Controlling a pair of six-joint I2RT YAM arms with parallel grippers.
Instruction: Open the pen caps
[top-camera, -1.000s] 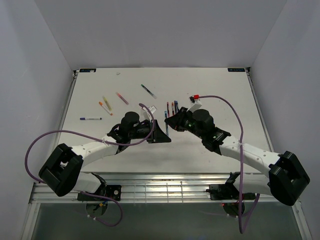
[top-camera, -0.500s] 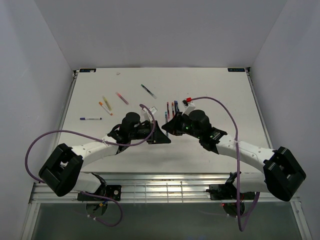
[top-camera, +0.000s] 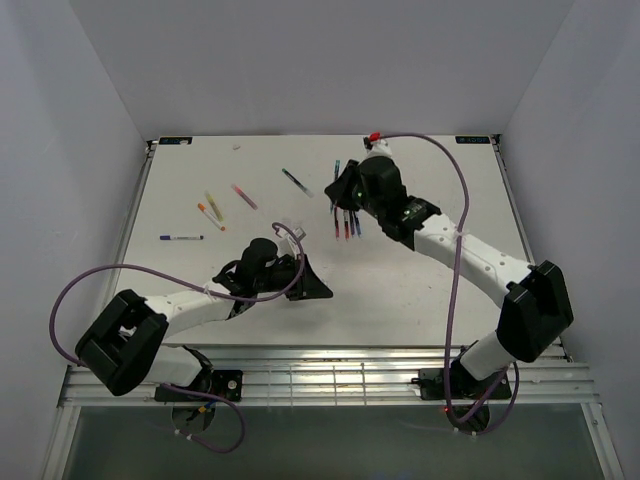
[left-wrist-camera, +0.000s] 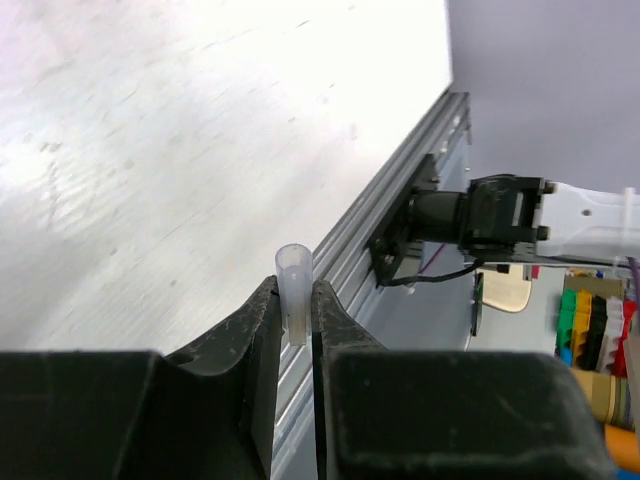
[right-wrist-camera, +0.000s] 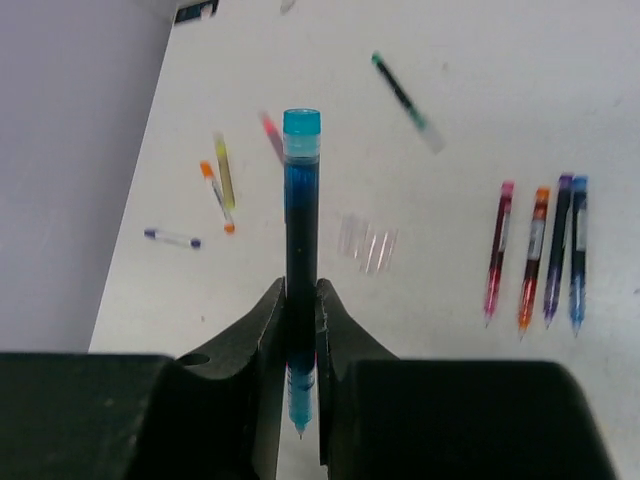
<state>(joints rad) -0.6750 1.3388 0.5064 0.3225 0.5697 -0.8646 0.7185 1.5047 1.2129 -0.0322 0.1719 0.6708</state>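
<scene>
Tools both clamped, we see: left tool (left-wrist-camera: 291, 322) on a clear cap (left-wrist-camera: 293, 272), right tool (right-wrist-camera: 300, 325) on a blue pen (right-wrist-camera: 300, 200) over the worktop (right-wrist-camera: 450, 340), 4 pens (right-wrist-camera: 534, 255) lined up nearby.

In the left wrist view, the lower end of the short clear plastic cap (left-wrist-camera: 293, 275) is buried between the black fingers (left-wrist-camera: 250, 340) of the left gripper (left-wrist-camera: 294, 300), and a cluster of coloured shapes (left-wrist-camera: 590, 325) is cut off by the right edge. In the right wrist view, the middle of the slim blue pen (right-wrist-camera: 300, 190) hides between the closed fingers of the right gripper (right-wrist-camera: 300, 290), and the faint clear tubes (right-wrist-camera: 366, 243) are too blurred to count.
</scene>
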